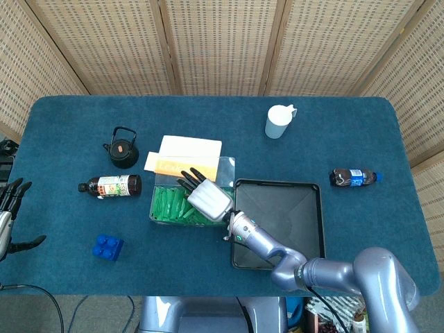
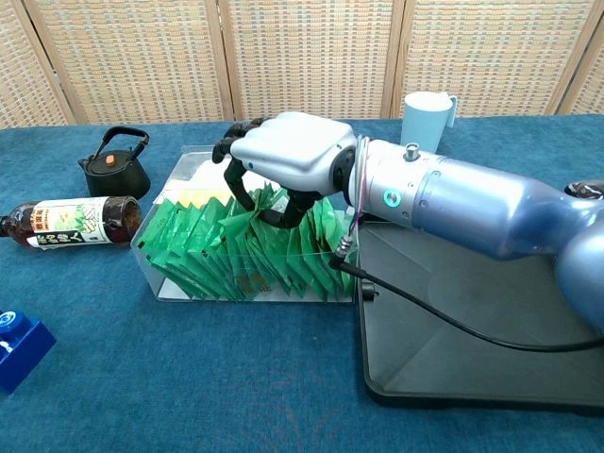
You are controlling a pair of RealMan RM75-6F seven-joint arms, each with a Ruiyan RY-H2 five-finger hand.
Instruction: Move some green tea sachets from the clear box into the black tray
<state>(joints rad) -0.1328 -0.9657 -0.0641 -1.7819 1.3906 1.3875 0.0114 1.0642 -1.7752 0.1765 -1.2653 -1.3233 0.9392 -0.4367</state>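
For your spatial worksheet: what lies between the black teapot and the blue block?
In the head view, the brown bottle lies on its side between the teapot and the blue block.

right hand (image 2: 288, 156): palm down, fingers curled, grip unclear | left hand (image 1: 8, 208): idle, fingers spread

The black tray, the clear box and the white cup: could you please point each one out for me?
black tray (image 1: 305, 187): head view, far rim.
clear box (image 2: 157, 281): chest view, near left corner wall.
white cup (image 1: 277, 123): head view, body.
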